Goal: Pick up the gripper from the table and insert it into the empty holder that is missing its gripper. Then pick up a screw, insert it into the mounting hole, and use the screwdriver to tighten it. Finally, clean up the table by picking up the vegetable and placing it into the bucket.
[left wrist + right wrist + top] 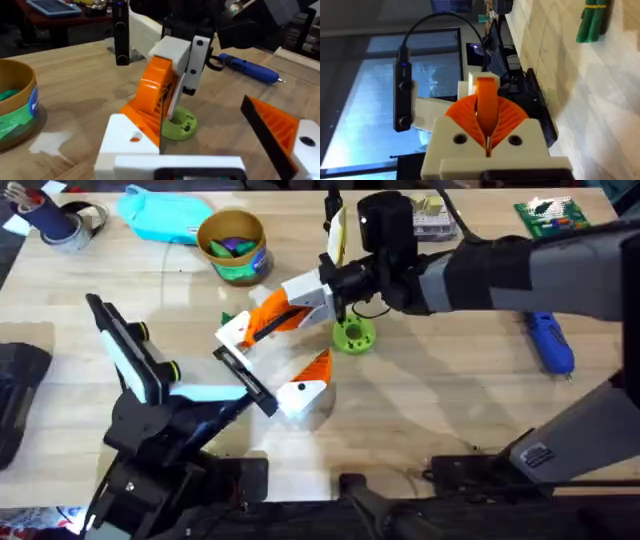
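**Overhead.** The right jaws, reaching in from the right, are pressed together and pinch the gripper [234, 332] at their tips. It sits in the holder [245, 380]. The left jaws stand spread: the holder with the gripper in it on one side, an orange-faced wedge [306, 384] on the other, with open counter [440, 400] between them. A green disc [353, 335] lies just behind the right jaws. The bucket [232, 245] stands well back, and the screwdriver [550, 342] lies far right, with free counter around both.

**Left wrist.** The gripper [125, 144] sits low and close, orange pads [155, 85] bearing on it from above. The disc [180, 125] lies just behind, the screwdriver [250, 69] beyond, and the bucket [15, 105] at the edge.

**Right wrist.** The ribbed pads [507, 112] meet with no gap. Whether they hold the gripper cannot be told here.
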You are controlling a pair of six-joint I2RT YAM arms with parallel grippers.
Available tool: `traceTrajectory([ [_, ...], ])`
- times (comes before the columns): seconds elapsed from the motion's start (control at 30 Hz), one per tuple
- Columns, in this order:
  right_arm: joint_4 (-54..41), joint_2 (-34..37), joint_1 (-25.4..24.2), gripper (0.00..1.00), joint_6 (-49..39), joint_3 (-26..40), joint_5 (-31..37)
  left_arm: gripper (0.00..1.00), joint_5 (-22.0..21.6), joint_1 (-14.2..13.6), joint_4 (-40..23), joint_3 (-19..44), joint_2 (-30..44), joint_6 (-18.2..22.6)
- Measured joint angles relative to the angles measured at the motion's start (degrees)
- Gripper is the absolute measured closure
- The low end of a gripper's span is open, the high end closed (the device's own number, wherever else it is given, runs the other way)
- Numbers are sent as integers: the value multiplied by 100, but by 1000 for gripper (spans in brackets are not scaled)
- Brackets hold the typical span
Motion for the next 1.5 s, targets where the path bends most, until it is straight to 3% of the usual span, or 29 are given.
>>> traceTrajectory([
  [0.17,36,1,215,991,-15,1,115,9,42,12,-1,0,-3,-15],
  [1.0,525,85,218,975,-23,-2,138,9,33,22,7,0,-7,86],
  [1.23,853,152,293,551,-31,-30,123,9,173,11,11,1,-7,175],
  [1.4,992,181,431,399,-32,-33,123,9,596,-67,11,4,-7,216],
  [1.5,992,181,409,121,-29,-34,133,9,637,-67,11,4,-7,219],
])
